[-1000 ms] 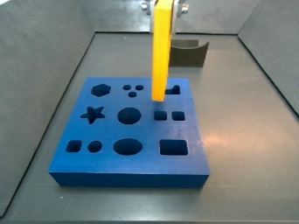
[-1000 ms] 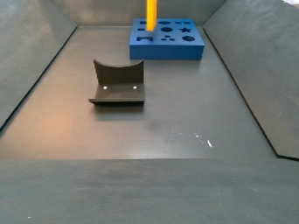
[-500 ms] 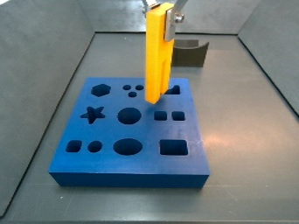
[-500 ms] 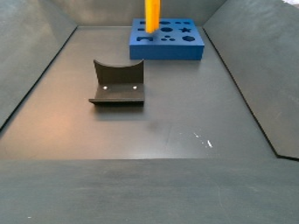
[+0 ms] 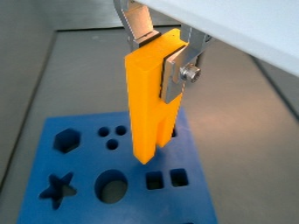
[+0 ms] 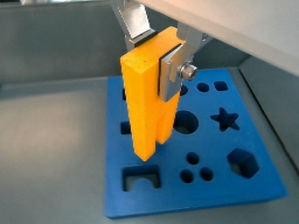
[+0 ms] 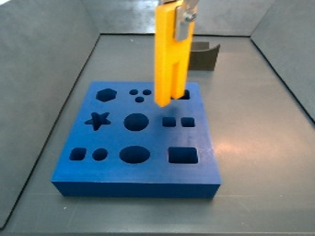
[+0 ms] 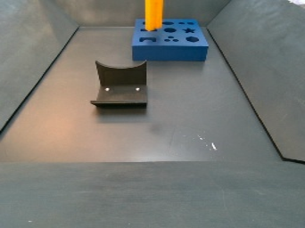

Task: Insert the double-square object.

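Observation:
My gripper [image 5: 160, 54] is shut on the top of the double-square object [image 5: 152, 101], a tall bright yellow bar that hangs upright; both also show in another wrist view, the gripper [image 6: 158, 54] on the bar [image 6: 149, 101]. In a side view the bar [image 7: 170, 55] hangs above the blue block [image 7: 142, 140] with shaped holes, its lower end over the far side near two small square holes [image 7: 179, 121]. In a side view only the bar's lower part [image 8: 154, 13] shows, above the blue block [image 8: 173, 42].
The fixture [image 8: 120, 85], a dark L-shaped bracket, stands on the grey floor in the middle of a side view; it also shows behind the blue block [image 7: 202, 53]. Grey walls enclose the floor on all sides.
The yellow bar and gripper have turned, staying at about the same height above the blue block. The block and fixture have not moved.

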